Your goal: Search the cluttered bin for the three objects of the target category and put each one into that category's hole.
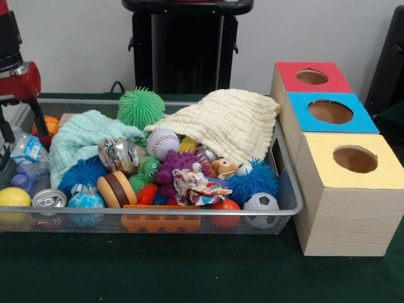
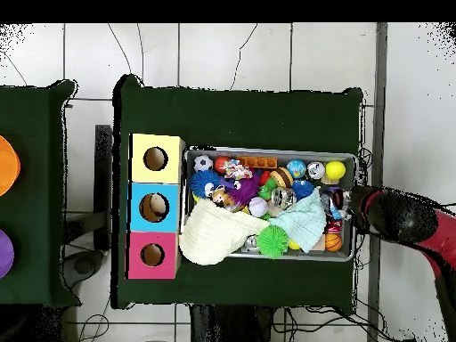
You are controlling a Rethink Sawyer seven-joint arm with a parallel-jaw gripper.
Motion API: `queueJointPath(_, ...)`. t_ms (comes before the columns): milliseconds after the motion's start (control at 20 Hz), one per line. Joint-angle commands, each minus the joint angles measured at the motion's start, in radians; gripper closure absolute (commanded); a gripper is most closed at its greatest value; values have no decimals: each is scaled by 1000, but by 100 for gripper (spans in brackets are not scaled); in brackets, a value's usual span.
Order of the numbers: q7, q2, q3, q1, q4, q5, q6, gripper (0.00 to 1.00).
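Observation:
The wire-mesh bin is full of toys and also shows in the overhead view. One see-through plastic bottle with a blue-white label lies at the bin's left end in the front view. I see no other bottles; they may be hidden under the clutter. My gripper hangs from the red and black arm just above that bottle, fingers spread to either side of it, holding nothing. In the overhead view the gripper is at the bin's right end.
Three wooden boxes with round holes stand beside the bin: red, blue, yellow. A cream cloth and a mint cloth cover part of the clutter. Silver cans, balls and spiky toys lie around.

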Motion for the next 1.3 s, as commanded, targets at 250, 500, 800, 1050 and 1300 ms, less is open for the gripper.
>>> queueJointPath(250,-204,130,55,25,-85,-94,6,0)
queueJointPath(500,-219,169,61,27,-116,-115,11,0)
queueJointPath(800,-224,193,70,22,-128,-131,8,0)
queueJointPath(1050,-233,203,75,19,-138,-133,17,0)
queueJointPath(1300,-247,221,81,18,-155,-133,33,0)
